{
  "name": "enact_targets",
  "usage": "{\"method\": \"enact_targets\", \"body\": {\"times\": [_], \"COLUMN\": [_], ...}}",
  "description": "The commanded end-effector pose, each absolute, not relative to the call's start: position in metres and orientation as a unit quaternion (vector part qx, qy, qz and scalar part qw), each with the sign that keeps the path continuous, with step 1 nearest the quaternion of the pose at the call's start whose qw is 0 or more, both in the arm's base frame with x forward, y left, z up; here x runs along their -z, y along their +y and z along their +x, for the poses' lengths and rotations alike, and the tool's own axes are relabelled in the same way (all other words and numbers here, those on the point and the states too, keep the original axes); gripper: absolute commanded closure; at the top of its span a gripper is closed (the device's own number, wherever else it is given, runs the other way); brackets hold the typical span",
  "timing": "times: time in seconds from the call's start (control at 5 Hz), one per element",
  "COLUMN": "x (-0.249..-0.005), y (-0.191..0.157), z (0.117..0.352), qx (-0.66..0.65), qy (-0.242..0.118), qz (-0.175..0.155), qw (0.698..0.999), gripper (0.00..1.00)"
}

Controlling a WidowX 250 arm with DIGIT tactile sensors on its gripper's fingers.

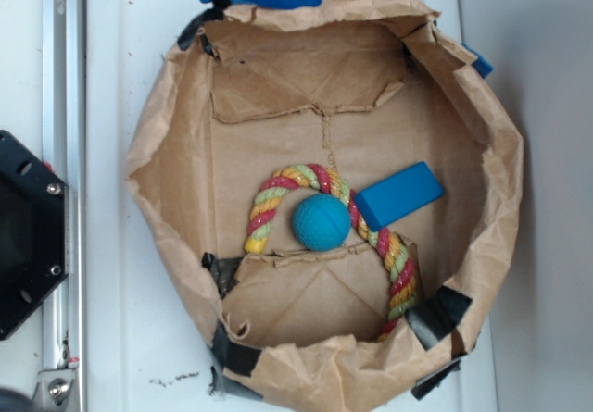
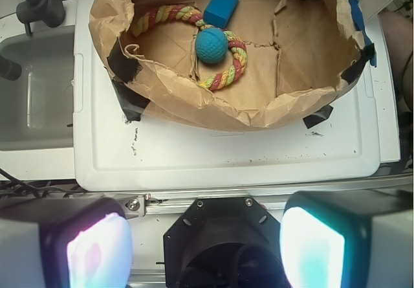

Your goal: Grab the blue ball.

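Crumpled brown paper bag [image 1: 505, 167] [image 2: 174, 90], rolled down into a shallow basin, patched with black tape, standing on a white plastic lid [image 1: 130, 51] [image 2: 246, 155]. Inside: multicoloured twisted rope [image 1: 384, 245] [image 2: 223, 77], curved; flat rectangular blue block [image 1: 399, 194] [image 2: 221, 6] lying just beside it.

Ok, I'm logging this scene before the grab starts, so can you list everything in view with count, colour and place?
blue ball: one, teal-blue, on the paper floor, inside the rope's curve, touching or nearly touching it.
rope: one, twisted red, yellow and green, curving around the ball.
blue block: one, blue, flat rectangular, beside the rope, on the opposite side from the ball.
paper bag: one, brown, rolled down into an open tub, patched with black and blue tape.
white lid: one, white plastic, under the bag.
sink: one, grey, beside the lid, wrist view only.
gripper: one, with two fingers apart, open, short of the bag, holding nothing.
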State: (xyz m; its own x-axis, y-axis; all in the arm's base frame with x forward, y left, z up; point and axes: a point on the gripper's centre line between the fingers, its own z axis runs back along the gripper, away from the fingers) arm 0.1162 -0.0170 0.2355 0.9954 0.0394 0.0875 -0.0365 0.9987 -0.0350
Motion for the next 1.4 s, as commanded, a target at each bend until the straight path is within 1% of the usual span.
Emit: {"method": "enact_targets", "body": {"times": [0.0,0.2,0.4,0.6,0.8,1.2], "x": [-0.235,-0.246,-0.243,-0.223,-0.201,-0.201], "y": [-0.017,-0.005,0.002,0.006,-0.007,-0.007], "z": [0.116,0.156,0.182,0.202,0.219,0.219], "qx": [-0.019,-0.045,-0.053,-0.042,-0.012,-0.012], "qy": [-0.044,-0.064,-0.072,-0.079,-0.075,-0.075], "qz": [-0.017,-0.038,-0.035,-0.028,-0.04,-0.04], "qw": [0.999,0.996,0.995,0.996,0.996,0.996], "gripper": [0.0,0.0,0.0,0.0,0.0,0.0]}}
